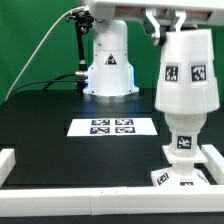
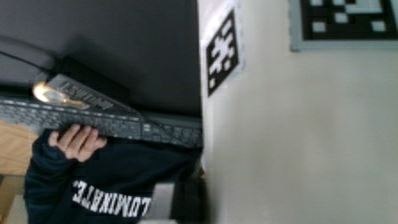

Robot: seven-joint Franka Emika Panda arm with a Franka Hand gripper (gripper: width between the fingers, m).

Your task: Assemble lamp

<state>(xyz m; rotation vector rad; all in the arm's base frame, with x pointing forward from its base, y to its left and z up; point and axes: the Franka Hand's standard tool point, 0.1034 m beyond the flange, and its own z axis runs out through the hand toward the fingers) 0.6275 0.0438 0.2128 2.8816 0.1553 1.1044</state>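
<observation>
- Exterior view: tapered white shade (image 1: 187,72) held high at the exterior view's right, narrow end up, wide end down, 2 square tags on its side
- Directly under the shade a round-headed bulb (image 1: 183,133) with 1 tag, standing upright on the squarish base (image 1: 186,172); shade's lower rim touching or just over the bulb head, cannot tell which
- Base set on the black table (image 1: 40,125) in the near corner by the white border rail (image 1: 18,160), tags on its front face
- Gripper (image 1: 170,25) above the shade's top, fingers in view near the top of the frame; appears clamped on the shade's upper end, but opening width not visible, so cannot tell for sure
- Marker board (image 1: 111,126) flat on the table, mid-frame, 4 tags, well apart from the lamp parts
- Robot body (image 1: 109,62) behind the marker board, glossy white, cable (image 1: 40,62) trailing off to the exterior view's left
- Green backdrop (image 1: 35,35) behind
- Wrist view: white shade wall (image 2: 302,130) filling much of the frame, very close, 2 tags partly seen on it
- Dark table surface beside it; beyond, a keyboard (image 2: 107,118) and a person's hand (image 2: 75,142) in a dark printed sweater (image 2: 107,190)
- One fingertip in this frame, at the bottom against the shade's edge
</observation>
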